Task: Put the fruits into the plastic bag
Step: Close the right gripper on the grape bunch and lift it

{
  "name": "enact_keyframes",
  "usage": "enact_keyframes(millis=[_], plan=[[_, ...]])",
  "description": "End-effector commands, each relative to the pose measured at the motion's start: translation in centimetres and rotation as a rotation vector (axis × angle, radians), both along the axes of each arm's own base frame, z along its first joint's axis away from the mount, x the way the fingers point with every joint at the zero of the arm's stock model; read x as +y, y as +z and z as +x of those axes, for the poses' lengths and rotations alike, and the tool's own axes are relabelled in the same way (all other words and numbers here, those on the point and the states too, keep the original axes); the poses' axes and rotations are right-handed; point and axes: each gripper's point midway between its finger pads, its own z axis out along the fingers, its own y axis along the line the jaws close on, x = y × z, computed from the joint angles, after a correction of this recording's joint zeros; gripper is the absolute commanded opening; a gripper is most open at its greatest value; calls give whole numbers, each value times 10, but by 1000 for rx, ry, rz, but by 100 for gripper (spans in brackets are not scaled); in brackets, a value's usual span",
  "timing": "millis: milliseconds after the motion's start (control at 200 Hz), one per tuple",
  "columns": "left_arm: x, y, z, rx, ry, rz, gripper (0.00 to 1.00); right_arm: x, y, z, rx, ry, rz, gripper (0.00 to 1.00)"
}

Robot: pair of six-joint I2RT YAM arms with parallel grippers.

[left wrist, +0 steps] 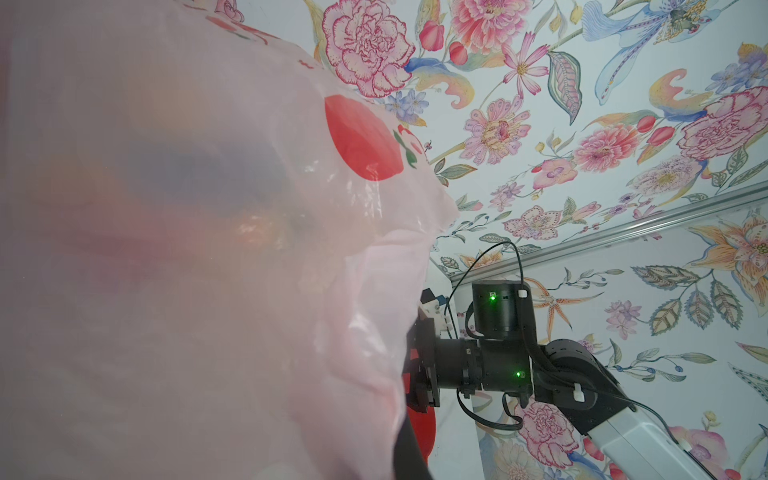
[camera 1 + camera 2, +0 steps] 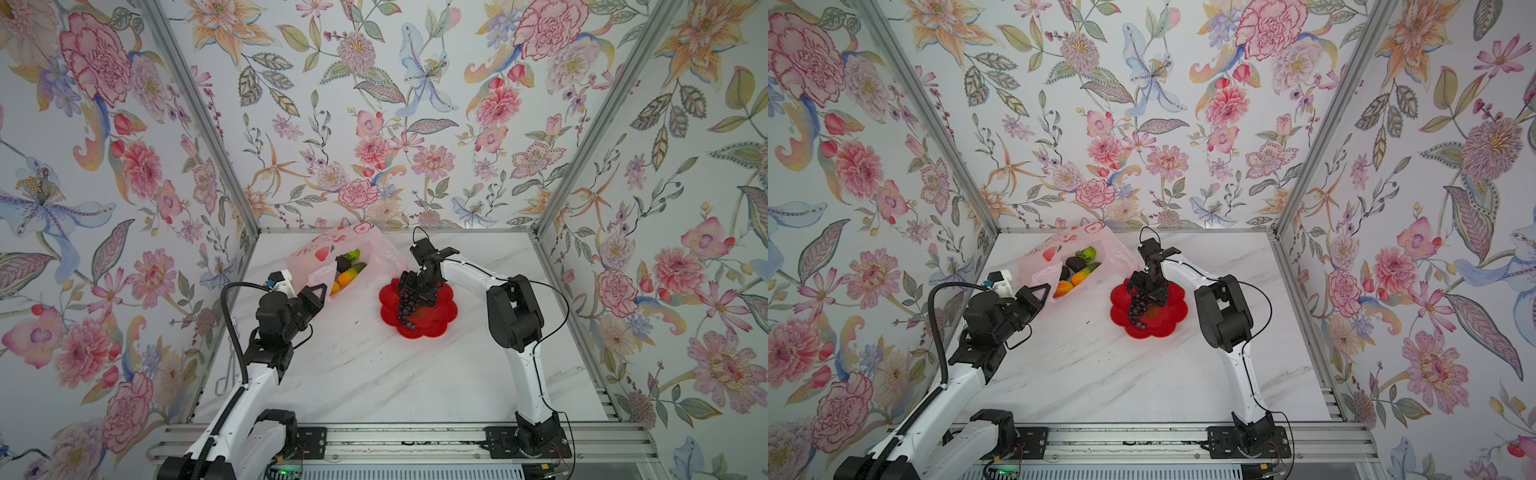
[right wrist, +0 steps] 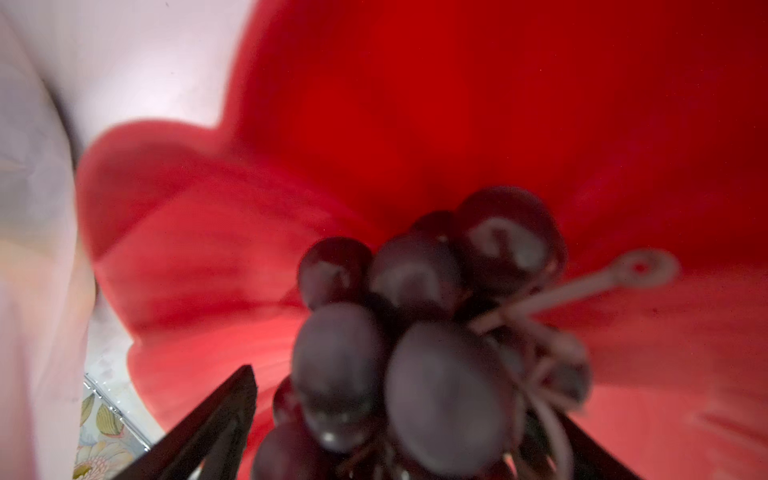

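Plastic bag sits at the back left of the bench with several fruits inside it. The dish is just to its right, a bit nearer the front, grape bunch lying on it. The right gripper hangs over the bunch's back end, fingers either side.

One thin translucent pink plastic bag, one red flower-shaped plastic dish, one dark purple toy grape bunch, at least four glossy toy fruits visible inside the bag, two black-and-white robot arms.
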Motion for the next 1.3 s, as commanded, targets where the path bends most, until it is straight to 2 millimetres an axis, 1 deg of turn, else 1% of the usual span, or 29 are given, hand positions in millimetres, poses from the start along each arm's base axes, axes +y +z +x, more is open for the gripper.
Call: enact_keyframes(millis=[0,70,175,270,345,405,490,566,631,751,901,1081,1181,1296], plan=[[4,-1,-2,1,11,5,0,0,-22,-2,41,-8,-30,89],[3,-2,-2,5,9,5,0,0,-25,-2,41,-9,-38,87],[4,-2,-1,6,9,6,0,3,-25,-1,37,-1,-37,80],[4,-1,0,4,8,7,0,3,-25,-1,33,1,-40,68],[3,-3,0,8,8,6,0,3,-23,-1,28,5,-41,56],[4,-4,0,9,8,5,0,3,-20,0,20,7,-36,51],[4,-4,-1,8,8,3,0,3,-15,1,3,13,-30,48],[4,-4,-1,8,10,1,0,5,-3,4,-38,19,-4,46],[4,-3,-1,6,11,0,0,8,9,7,-84,22,46,45],[4,-1,-2,-1,12,-1,0,7,28,8,-144,9,152,42],[5,-3,-3,4,12,-5,0,-2,40,2,-174,-22,272,39],[2,0,1,8,-4,1,0,-8,66,-3,-282,-11,389,39],[2,1,2,7,-2,2,0,-13,76,-6,-322,-17,459,38],[3,0,2,13,0,0,0,-19,95,-8,-371,-22,534,38]])
